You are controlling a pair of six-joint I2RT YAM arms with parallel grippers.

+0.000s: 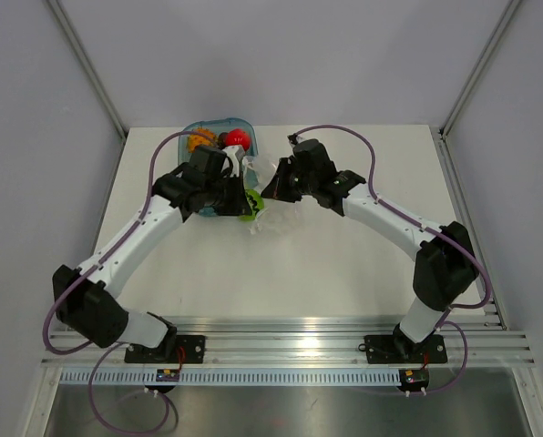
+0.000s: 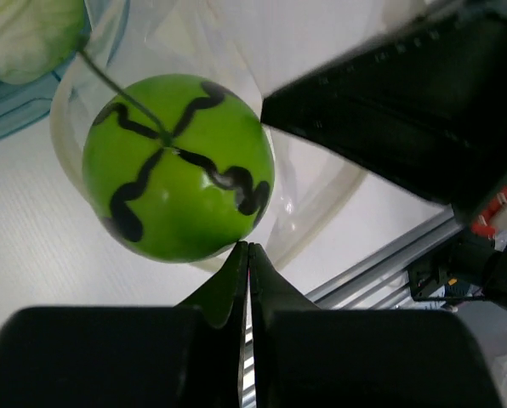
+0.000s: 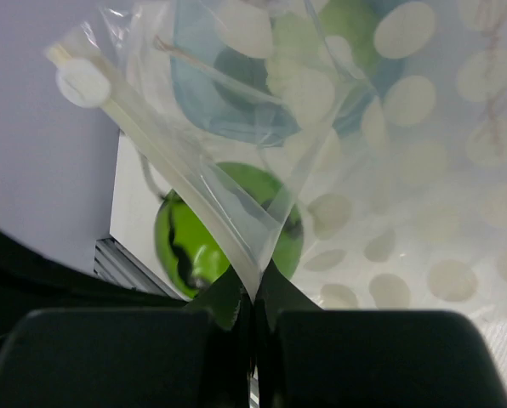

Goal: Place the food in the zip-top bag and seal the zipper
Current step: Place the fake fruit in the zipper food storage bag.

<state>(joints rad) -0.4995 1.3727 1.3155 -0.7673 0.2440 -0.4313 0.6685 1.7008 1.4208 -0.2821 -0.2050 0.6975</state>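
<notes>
A green ball-shaped toy fruit with black squiggles (image 2: 177, 166) sits within the mouth of the clear zip-top bag (image 1: 276, 217); it also shows in the top view (image 1: 254, 206) and through the film in the right wrist view (image 3: 185, 242). My left gripper (image 2: 247, 248) is shut, with the bag's rim (image 2: 321, 204) passing behind its tips. My right gripper (image 3: 255, 293) is shut on the bag's mouth edge, by the zipper strip (image 3: 151, 144). In the top view, the left gripper (image 1: 242, 193) and right gripper (image 1: 270, 187) face each other over the bag.
The translucent blue tray (image 1: 195, 127) stands at the back behind the left gripper, holding an orange bumpy fruit (image 1: 199, 139) and a round red fruit (image 1: 237, 138). A pale green cabbage (image 2: 24, 34) lies by the tray's edge (image 2: 15, 102). Aluminium rails run along the near table edge (image 1: 281, 332).
</notes>
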